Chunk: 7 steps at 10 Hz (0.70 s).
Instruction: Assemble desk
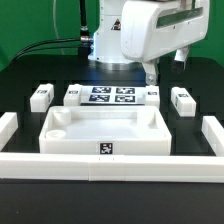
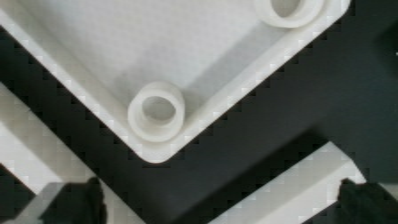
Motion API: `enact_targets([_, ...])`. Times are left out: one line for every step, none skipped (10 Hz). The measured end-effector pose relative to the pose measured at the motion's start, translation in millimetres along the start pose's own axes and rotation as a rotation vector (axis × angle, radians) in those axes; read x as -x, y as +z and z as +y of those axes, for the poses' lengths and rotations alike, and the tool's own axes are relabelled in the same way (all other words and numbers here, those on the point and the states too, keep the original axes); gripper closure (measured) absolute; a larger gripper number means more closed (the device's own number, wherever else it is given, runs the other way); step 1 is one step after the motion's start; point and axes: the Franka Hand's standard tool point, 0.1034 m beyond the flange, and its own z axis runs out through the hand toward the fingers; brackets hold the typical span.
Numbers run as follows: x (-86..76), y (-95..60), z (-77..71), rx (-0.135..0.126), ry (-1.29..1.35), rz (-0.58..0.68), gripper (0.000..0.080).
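Desk slab (image 1: 105, 130) lies flat on the dark surface (image 1: 25, 70), rim upward, in the middle of the work area with its long axis running from the exterior view's left to the exterior view's right and its tagged wall turned toward that camera. Beyond its far rim sits the marker board (image 1: 110, 95), flanked by four loose legs (image 1: 40, 96), two at each end, all apart from the slab and none fitted. Border rails (image 1: 110, 166) enclose the area at both sides and in front. The gripper (image 1: 150, 72) hangs from the arm above the near side of the layout, toward the exterior view's right, over the front right corner of the border rails and near the slab's near right corner. Its jaws stand wide apart and have hold of nothing. The wrist view confirms this: the two dark fingertips (image 2: 356, 196) show with only dark surface and parts of the white rails between them, while a rounded corner of the slab, carrying a round socket (image 2: 157, 112), points toward the gap but lies ahead of it and clear of both fingertips. A second socket (image 2: 294, 10) shows further along the same rim. Assessment: assembly has not begun, and the relation that governs the coming move is that the slab corner lies just forward of the open jaws and below them, with its edges running diagonally to the line between the fingers. Whether the corner or one of the legs is the target cannot be determined.
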Motion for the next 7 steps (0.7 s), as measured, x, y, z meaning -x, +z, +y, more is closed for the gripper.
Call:
enact_targets([0.0, 0.1, -0.1, 0.000, 0.000, 0.000, 0.0150])
enact_targets([0.0, 0.1, -0.1, 0.000, 0.000, 0.000, 0.0150])
enact_targets([0.0, 0.1, 0.0, 0.000, 0.000, 0.000, 0.0150])
enact_targets([0.0, 0.1, -0.1, 0.000, 0.000, 0.000, 0.0150])
enact_targets([0.0, 0.2, -0.1, 0.000, 0.000, 0.000, 0.0150])
enact_targets([0.7, 1.2, 0.5, 0.006, -0.028, 0.004, 0.0150])
enact_targets([9.7, 10.2, -3.2, 0.035, -0.182, 0.029, 0.0150])
